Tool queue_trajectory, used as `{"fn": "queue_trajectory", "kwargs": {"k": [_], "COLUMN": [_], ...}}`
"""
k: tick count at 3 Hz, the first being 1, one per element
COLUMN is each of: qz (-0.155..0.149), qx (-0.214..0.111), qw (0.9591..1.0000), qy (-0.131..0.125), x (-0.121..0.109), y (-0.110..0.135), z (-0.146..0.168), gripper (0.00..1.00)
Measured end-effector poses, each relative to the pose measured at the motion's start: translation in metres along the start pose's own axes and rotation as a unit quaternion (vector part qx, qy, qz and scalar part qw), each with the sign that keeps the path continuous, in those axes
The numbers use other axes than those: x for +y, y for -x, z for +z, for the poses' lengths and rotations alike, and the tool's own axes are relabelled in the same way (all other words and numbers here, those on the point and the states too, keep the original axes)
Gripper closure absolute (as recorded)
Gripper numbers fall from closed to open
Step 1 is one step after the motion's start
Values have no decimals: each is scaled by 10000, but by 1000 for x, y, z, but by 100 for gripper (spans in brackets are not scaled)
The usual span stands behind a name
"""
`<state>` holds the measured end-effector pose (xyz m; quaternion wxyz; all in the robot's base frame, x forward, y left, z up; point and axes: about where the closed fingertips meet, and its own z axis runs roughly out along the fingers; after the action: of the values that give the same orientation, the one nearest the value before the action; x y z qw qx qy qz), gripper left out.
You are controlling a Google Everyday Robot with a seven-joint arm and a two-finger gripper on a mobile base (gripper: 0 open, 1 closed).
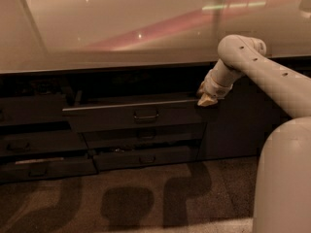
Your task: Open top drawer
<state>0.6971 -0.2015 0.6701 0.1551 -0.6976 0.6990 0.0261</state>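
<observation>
top drawer (107, 118): you see it pulled partly out beneath the countertop (121, 38), its front standing ahead of the slimmer drawers (146, 157) below.
handle (146, 114): centre of that front, nothing on it.
gripper (208, 97): at the drawer front's upper right corner.
grip state: you cannot tell.

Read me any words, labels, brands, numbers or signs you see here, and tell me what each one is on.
None: no readable text shows anywhere in the camera view.
The top drawer has a plain dark front.
The countertop shows only light reflections.
The hand, at the right end of the drawer's upper edge, carries no visible marking.
</observation>
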Motion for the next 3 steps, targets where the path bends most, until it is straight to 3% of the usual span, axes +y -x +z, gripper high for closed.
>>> {"fn": "queue_trajectory", "kwargs": {"k": [3], "qz": [-67], "qx": [4], "qw": [10000], "qy": [45], "x": [17], "y": [-3], "z": [0], "gripper": [100]}}
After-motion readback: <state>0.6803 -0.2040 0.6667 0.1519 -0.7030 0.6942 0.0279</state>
